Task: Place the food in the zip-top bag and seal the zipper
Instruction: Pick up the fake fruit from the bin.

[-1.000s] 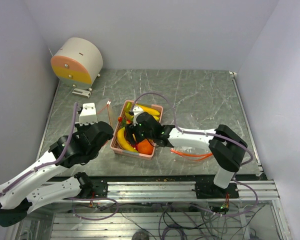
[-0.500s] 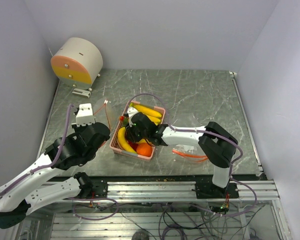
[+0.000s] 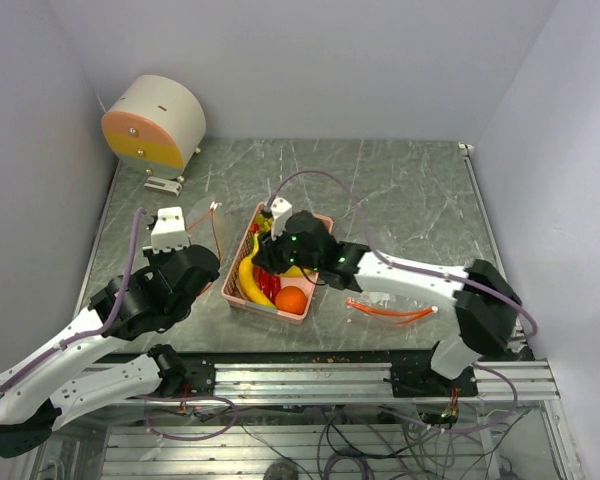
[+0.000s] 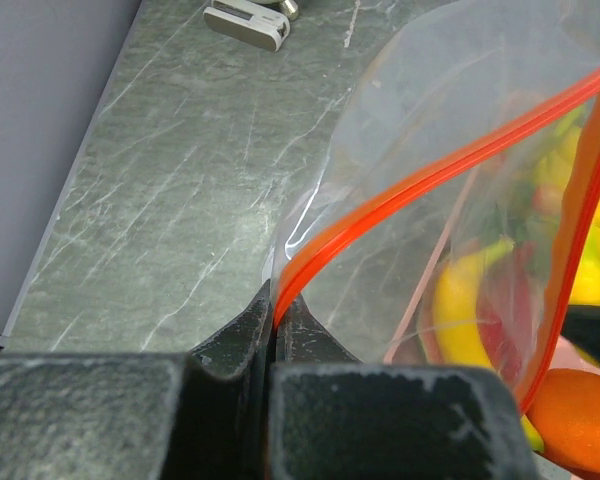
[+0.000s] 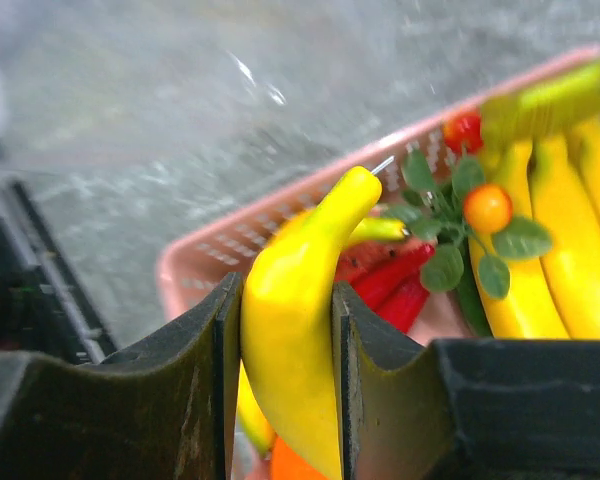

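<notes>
My left gripper (image 4: 275, 322) is shut on the zipper (image 4: 400, 195), the orange-red strip of the clear zip-top bag (image 4: 450, 110), and holds the bag up with its mouth gaping beside the pink tray (image 3: 320, 217). In the top view this gripper (image 3: 210, 265) is just left of the tray. My right gripper (image 5: 285, 330) is shut on a yellow banana (image 5: 292, 300) and holds it above the tray (image 5: 230, 255). In the top view it (image 3: 272, 260) hangs over the tray's middle. More bananas (image 5: 570, 260), red chili peppers (image 5: 390, 285) and an orange (image 3: 291, 299) lie in the tray.
A sprig with small orange and red balls (image 5: 488, 208) lies among the bananas. Clear plastic with orange-red lines (image 3: 385, 310) lies flat right of the tray. A round beige-and-orange drum (image 3: 155, 120) and a small white bracket (image 3: 163, 183) stand at the back left.
My right gripper was low in the tray and has risen with a banana in its jaws; its arm has stretched out to the right. My left arm drew back slightly, still holding the bag.
</notes>
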`<state>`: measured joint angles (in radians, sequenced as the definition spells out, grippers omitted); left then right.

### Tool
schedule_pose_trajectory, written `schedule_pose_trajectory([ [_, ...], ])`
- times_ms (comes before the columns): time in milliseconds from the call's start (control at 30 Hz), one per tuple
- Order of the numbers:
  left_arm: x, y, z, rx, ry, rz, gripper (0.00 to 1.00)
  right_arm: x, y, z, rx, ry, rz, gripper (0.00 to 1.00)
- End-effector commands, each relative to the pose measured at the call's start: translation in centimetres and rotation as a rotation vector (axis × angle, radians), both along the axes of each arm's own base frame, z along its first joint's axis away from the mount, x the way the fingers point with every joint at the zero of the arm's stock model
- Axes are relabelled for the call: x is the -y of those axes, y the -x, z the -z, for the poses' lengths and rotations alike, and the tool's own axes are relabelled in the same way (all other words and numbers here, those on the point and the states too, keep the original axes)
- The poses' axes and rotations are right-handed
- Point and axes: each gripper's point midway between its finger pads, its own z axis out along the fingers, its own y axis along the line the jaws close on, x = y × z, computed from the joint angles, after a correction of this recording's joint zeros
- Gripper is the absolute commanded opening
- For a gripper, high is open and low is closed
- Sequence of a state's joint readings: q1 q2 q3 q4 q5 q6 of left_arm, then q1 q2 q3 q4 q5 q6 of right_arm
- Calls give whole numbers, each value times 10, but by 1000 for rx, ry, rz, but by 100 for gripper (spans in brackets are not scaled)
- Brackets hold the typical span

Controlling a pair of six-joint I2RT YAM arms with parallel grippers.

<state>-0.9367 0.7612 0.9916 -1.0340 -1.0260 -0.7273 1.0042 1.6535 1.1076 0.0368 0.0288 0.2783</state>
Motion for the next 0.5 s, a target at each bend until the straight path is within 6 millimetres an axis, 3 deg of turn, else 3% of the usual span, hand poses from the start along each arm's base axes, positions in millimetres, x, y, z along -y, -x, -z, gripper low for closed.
schedule_pose_trajectory([
  [0, 1, -2, -1, 10, 15, -12, 7, -3, 18, -62, 30, -178, -111, 0],
  [233, 11, -6, 2, -4, 23, 9, 7, 8, 50, -125, 44, -437, -278, 0],
  [333, 20, -10, 2, 3, 51, 29, 7, 18, 67, -169, 101, -621, -370, 0],
  [467, 34, -15, 1, 33, 123, 56, 7, 31, 86, -215, 142, -831, -446, 0],
])
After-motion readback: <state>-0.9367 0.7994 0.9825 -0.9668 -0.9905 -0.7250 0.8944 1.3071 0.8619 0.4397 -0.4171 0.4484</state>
